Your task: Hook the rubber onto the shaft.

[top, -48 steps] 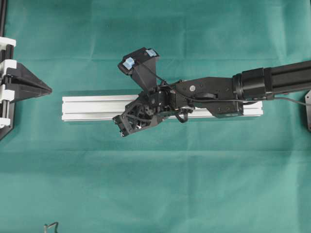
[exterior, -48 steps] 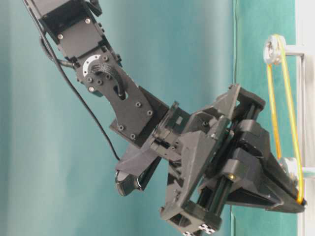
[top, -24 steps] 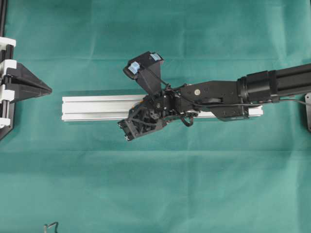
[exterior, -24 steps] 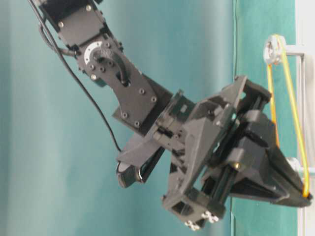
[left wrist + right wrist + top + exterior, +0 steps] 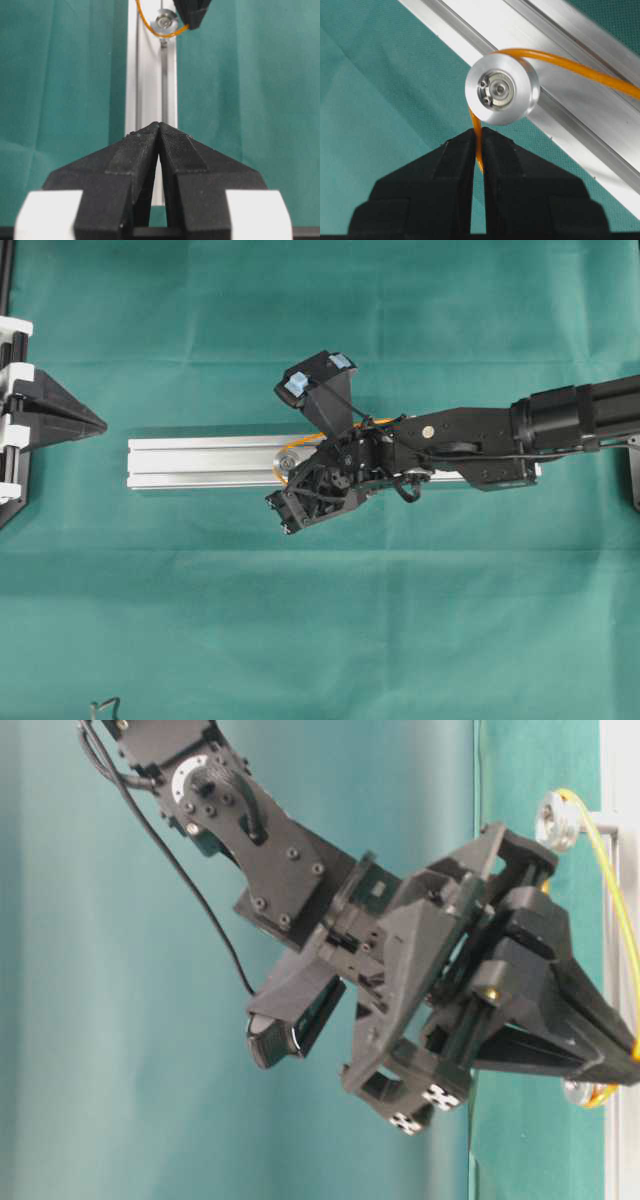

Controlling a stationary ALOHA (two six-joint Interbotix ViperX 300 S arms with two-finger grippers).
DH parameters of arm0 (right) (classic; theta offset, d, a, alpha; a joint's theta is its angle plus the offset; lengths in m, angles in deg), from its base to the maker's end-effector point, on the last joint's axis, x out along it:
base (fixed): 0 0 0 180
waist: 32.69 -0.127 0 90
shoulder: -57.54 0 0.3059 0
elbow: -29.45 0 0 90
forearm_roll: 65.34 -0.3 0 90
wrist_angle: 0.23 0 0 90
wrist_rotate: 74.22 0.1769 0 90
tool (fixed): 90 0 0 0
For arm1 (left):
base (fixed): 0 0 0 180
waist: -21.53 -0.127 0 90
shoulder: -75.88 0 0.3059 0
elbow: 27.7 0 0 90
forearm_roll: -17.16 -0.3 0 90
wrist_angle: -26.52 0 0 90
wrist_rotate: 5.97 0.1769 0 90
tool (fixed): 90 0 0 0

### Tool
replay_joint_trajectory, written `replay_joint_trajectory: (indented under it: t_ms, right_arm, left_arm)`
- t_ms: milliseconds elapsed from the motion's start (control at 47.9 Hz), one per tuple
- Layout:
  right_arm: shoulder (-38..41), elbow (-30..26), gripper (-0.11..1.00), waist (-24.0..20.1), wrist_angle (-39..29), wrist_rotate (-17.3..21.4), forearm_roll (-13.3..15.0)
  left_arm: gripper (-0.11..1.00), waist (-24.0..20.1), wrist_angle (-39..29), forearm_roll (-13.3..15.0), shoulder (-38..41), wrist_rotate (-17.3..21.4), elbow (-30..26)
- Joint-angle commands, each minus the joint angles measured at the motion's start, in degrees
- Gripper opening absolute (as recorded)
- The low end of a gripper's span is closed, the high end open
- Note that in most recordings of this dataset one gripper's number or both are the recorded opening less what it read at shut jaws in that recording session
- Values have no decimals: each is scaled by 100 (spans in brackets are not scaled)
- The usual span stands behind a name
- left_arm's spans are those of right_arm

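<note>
The rubber (image 5: 570, 65) is a thin orange band lying over the top of the silver shaft (image 5: 502, 89) on the aluminium rail (image 5: 200, 462). It drops down the shaft's left side into my right gripper (image 5: 478, 131), which is shut on it just below the shaft. From table level, the rubber (image 5: 628, 970) runs taut from an upper pulley (image 5: 557, 820) down to the right gripper (image 5: 632, 1065) and curls round the lower shaft (image 5: 583, 1093). My left gripper (image 5: 159, 125) is shut and empty. It sits off the rail's left end (image 5: 103, 425) and points along the rail.
A green cloth (image 5: 320, 620) covers the table. The right arm (image 5: 520, 425) lies along the rail's right half. A black frame (image 5: 5, 280) stands at the left edge, and a small dark wire hook (image 5: 103, 705) sits at the bottom left.
My right gripper has moved right along the rail with the rubber in it, uncovering the shaft in the overhead view. The band now wraps round that shaft. The left gripper has not moved.
</note>
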State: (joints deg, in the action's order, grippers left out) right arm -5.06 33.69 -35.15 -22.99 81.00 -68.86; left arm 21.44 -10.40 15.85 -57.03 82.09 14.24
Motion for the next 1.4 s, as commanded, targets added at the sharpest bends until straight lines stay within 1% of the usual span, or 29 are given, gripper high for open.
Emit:
replay_joint_trajectory:
  t_ms: [0, 230, 940, 1378]
  right_arm:
    - [-290, -9, 7, -18, 9, -9, 44]
    - [-457, 105, 7, -9, 9, -18, 193]
    - [-896, 668, 7, 9, 9, -9, 246]
    - [-923, 694, 7, 18, 26, -53, 255]
  left_arm:
    - [2, 9, 44, -18, 35, 0, -185]
    - [2, 9, 44, -18, 35, -9, -185]
    - [2, 9, 53, -18, 35, -9, -185]
    - [2, 9, 53, -18, 35, 0, -185]
